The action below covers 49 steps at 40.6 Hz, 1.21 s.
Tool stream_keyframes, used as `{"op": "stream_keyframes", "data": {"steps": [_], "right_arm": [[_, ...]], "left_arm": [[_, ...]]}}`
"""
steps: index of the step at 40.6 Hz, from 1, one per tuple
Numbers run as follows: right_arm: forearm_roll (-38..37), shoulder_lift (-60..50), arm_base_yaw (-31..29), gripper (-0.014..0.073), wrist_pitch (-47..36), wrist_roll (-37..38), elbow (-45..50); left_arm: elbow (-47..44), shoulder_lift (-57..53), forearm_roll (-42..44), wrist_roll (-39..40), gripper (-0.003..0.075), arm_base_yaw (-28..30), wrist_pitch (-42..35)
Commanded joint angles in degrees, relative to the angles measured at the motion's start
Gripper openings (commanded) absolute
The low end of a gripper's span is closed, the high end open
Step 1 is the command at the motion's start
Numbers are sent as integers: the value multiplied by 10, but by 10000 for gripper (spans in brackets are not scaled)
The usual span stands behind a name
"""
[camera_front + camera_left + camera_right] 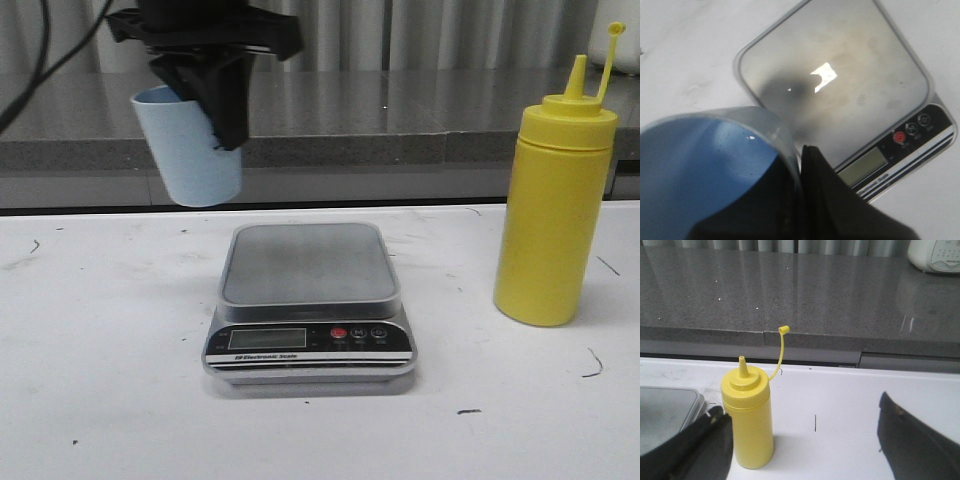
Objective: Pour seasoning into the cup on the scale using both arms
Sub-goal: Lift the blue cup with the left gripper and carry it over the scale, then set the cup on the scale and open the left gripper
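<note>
The scale (308, 300) bears white lettering at 7 o'clock on its black front panel (310, 345), reading roughly "Electronic Scale" in the front view. Its LCD display (266, 338) shows no legible digits. The button markings are too small to read.

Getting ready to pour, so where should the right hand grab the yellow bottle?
Probably around the straight middle of the seasoning bottle, coming in level from the robot's side. It stands upright; the open right hand already faces it, and the nozzle with its tethered cap stays clear.
</note>
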<state>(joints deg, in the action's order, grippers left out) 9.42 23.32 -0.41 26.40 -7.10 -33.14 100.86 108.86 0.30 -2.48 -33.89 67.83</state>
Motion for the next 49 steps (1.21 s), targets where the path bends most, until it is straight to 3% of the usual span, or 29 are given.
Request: {"op": "stream_keyframes", "data": {"steps": [1,13,32,38,46,49], "right_arm": [[3,8,-1,606,-47,-6,-20],[3,8,-1,606,-47,-6,-20],[3,8,-1,606,-47,-6,-20],[3,8,-1,606,-47,-6,-20],[3,8,-1,606,-47,-6,-19],[3,8,-1,606,-47,-6,-19]], "left_arm": [[59,7,-3,0,-20,-29,7],[139,90,-3,0,-20,-67,31],[141,113,-3,0,1,-70,42],[141,113,-3,0,146,-70,43],[141,110,3,0,468,-70,47],[141,109,8,0,517,-70,47]]}}
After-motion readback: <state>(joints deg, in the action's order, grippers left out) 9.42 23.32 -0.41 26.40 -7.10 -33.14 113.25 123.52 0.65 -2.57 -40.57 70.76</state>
